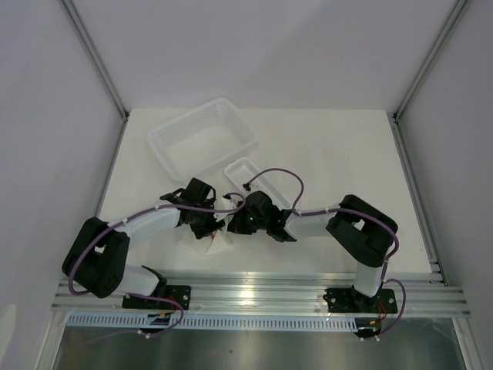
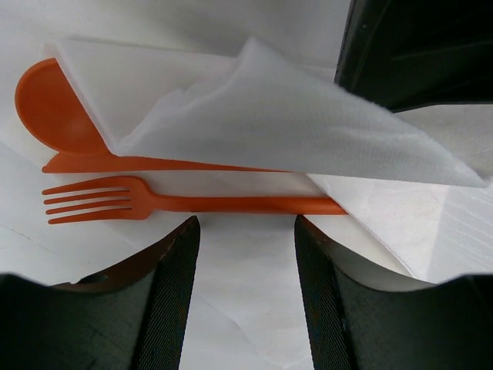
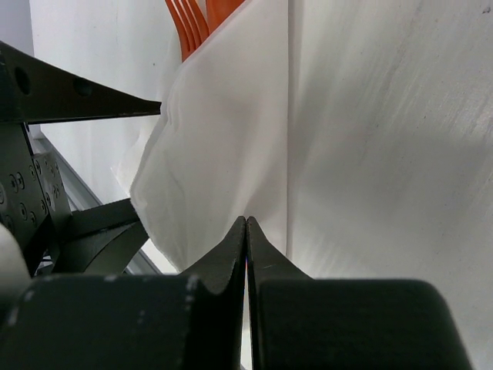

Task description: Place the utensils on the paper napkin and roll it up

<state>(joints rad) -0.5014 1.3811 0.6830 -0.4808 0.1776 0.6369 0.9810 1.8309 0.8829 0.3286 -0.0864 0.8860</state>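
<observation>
Three orange utensils lie side by side on the paper napkin (image 2: 246, 308): a fork (image 2: 154, 202), a knife (image 2: 154, 163) and a spoon (image 2: 50, 104). My left gripper (image 2: 246, 223) hovers open just short of the fork's handle, nothing between its fingers. A flap of the napkin (image 2: 293, 123) is lifted and folded over the knife and the spoon's handle. My right gripper (image 3: 246, 223) is shut on that napkin edge (image 3: 223, 131), with the fork tines (image 3: 185, 23) showing beyond it. In the top view both grippers (image 1: 206, 225) (image 1: 235, 223) meet over the napkin (image 1: 202, 245), which they mostly hide.
A small ribbed white tray (image 1: 243, 171) sits just behind the right gripper. A large translucent white basket (image 1: 202, 139) stands behind it at the back left. The metal rail (image 1: 254, 293) with the arm bases runs along the near edge.
</observation>
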